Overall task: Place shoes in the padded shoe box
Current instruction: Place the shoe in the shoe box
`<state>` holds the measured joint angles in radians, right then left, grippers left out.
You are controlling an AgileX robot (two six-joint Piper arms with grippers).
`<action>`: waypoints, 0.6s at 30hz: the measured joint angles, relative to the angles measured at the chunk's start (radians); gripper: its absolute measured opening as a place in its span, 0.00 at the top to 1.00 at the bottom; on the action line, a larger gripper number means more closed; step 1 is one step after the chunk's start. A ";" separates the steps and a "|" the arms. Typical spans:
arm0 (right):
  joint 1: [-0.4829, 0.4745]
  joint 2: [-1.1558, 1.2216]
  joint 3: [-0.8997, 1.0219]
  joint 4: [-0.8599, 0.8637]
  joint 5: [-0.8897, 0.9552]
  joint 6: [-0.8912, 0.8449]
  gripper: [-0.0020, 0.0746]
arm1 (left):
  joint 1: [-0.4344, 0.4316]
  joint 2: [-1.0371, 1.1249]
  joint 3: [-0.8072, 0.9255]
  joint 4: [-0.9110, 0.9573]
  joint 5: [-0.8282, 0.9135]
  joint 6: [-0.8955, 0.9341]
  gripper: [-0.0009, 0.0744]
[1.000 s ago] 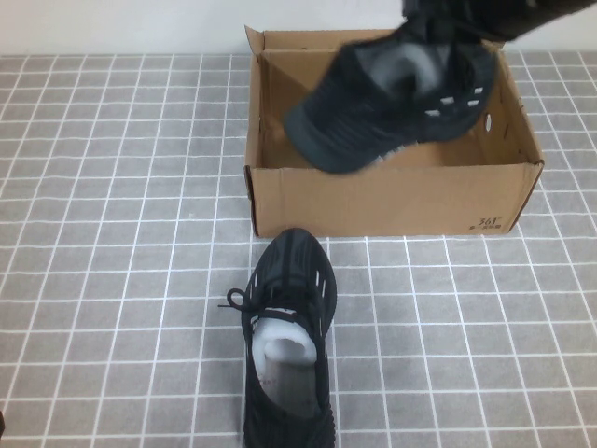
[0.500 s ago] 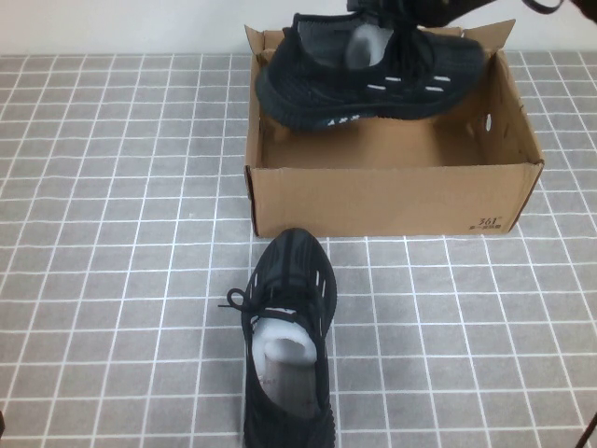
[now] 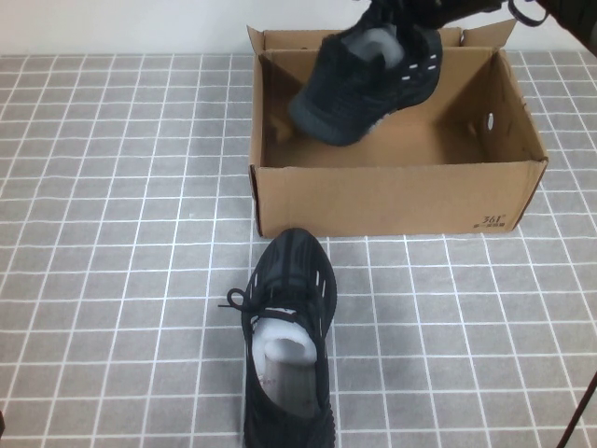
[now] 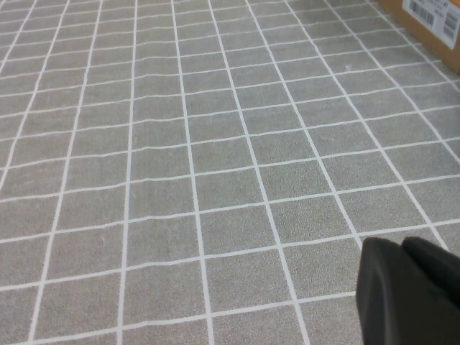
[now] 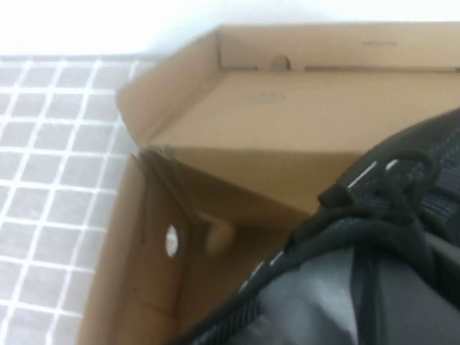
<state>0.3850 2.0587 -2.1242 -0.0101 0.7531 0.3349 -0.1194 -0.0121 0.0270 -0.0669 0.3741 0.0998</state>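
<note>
Right gripper (image 3: 410,11) gripping shoe (image 3: 364,79) over box (image 3: 392,196), left gripper (image 4: 410,287) state unclear

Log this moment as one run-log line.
right gripper: holds one shoe heel-down over the padded shoe box | other shoe: on table before the box | left gripper: low over tiles

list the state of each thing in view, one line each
held shoe: gripped at the tongue, heel tilted down into the box
second shoe: upright on the table, in front of the box
shoe box: open
right gripper: shut on held shoe
left gripper: low over bare table
</note>
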 joint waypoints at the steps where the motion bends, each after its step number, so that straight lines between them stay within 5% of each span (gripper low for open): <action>1: -0.002 0.000 0.000 0.010 -0.010 0.004 0.97 | 0.000 0.000 0.000 0.000 0.000 0.000 0.99; 18: 0.004 0.009 0.000 0.044 -0.048 0.010 0.97 | 0.000 0.000 0.000 0.000 0.000 0.000 0.99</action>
<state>0.3893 2.0679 -2.1242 0.0343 0.7055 0.3449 -0.1194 -0.0121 0.0270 -0.0669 0.3741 0.0998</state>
